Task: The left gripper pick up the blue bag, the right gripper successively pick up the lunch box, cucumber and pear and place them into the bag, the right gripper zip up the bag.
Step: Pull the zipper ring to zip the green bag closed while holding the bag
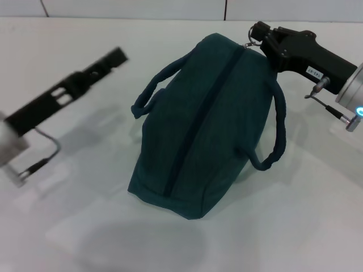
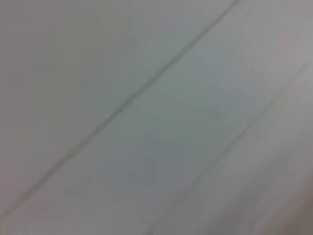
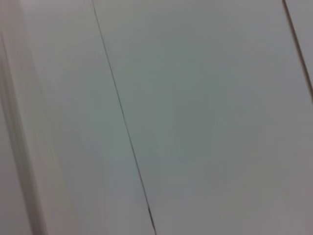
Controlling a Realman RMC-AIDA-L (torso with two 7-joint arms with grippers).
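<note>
Head view is showing you the blue bag [image 1: 204, 130] lying mid-table, zipped, its long line running away from you. Your right gripper [image 1: 258, 33] is sitting at its far end by the zipper ring; I cannot tell if it is pinching. Your left gripper [image 1: 116, 56] is hanging well apart, its claw state unclear.

Lab: bare white table [image 1: 68, 226], tiled wall [image 1: 170, 8]

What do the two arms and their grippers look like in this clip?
Both are black two-fingered claws on black blocks with silver cylindrical wrists and thin grey cables. The right gripper bears a small white label strip and a blue-lit ring; the left gripper shows slotted black fingers.
</note>
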